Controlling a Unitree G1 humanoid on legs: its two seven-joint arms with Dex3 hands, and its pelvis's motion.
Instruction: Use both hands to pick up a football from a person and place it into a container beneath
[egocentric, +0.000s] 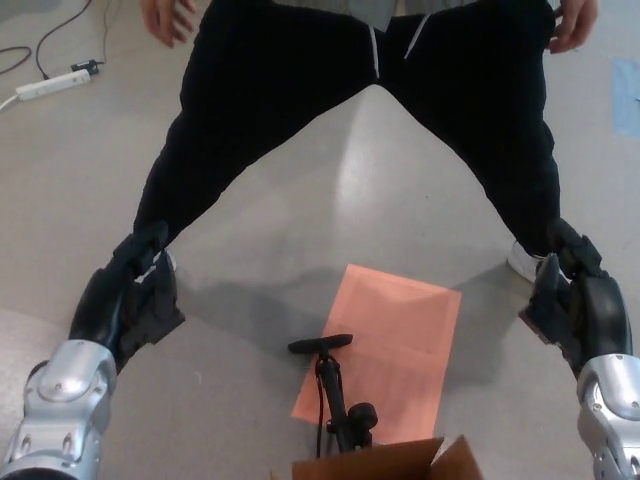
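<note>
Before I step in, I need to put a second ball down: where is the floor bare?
Bare floor lies between the left hand and the orange sheet, and again between that sheet and the right hand. The middle bottom is crowded: a black pump stands on the sheet, the cardboard box just below. Top left holds a power strip.
</note>
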